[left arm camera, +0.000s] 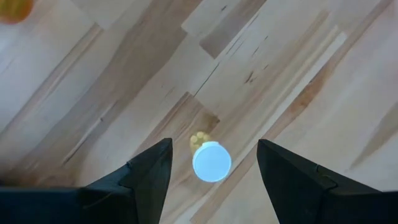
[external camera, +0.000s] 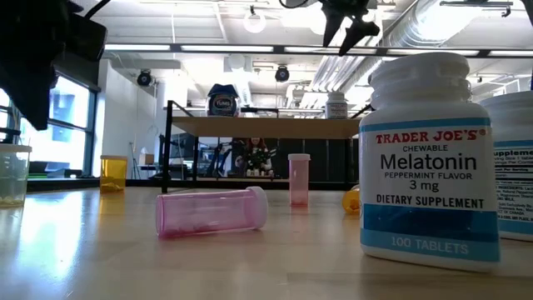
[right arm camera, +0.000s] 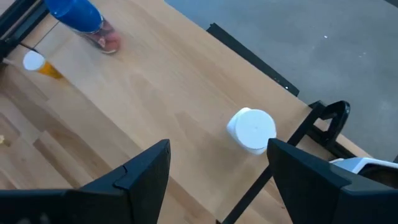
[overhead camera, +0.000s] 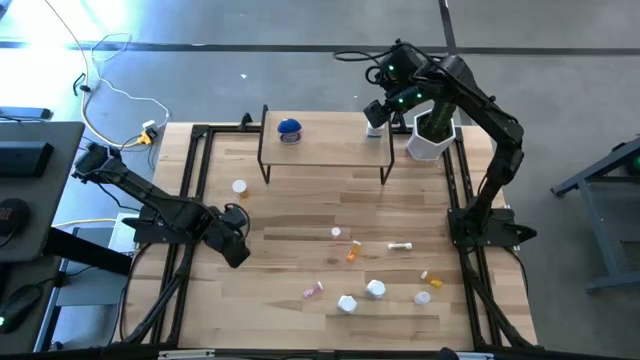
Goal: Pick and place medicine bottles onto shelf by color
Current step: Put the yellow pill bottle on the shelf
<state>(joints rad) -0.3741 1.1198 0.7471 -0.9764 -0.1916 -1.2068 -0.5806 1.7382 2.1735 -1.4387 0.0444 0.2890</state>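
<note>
Premises: a robotics laboratory or test bay in an industrial-style building. Evidence follows. The low view shows an open ceiling with exposed silver ductwork (external camera: 466,33), bare beams, hanging lamps (external camera: 254,21) and tall windows (external camera: 71,125) at one side. The high view shows a bare grey concrete floor (overhead camera: 250,60) with loose white cabling (overhead camera: 115,85) running across it. A butcher-block counter (overhead camera: 300,215) sits inside a black metal frame (overhead camera: 195,165) carrying two dark robot arms (overhead camera: 150,205). Beyond the left gripper (overhead camera: 238,250), off the counter's edge, stands a dark desk (overhead camera: 30,200) bearing electronic equipment. No domestic furnishings observed.
</note>
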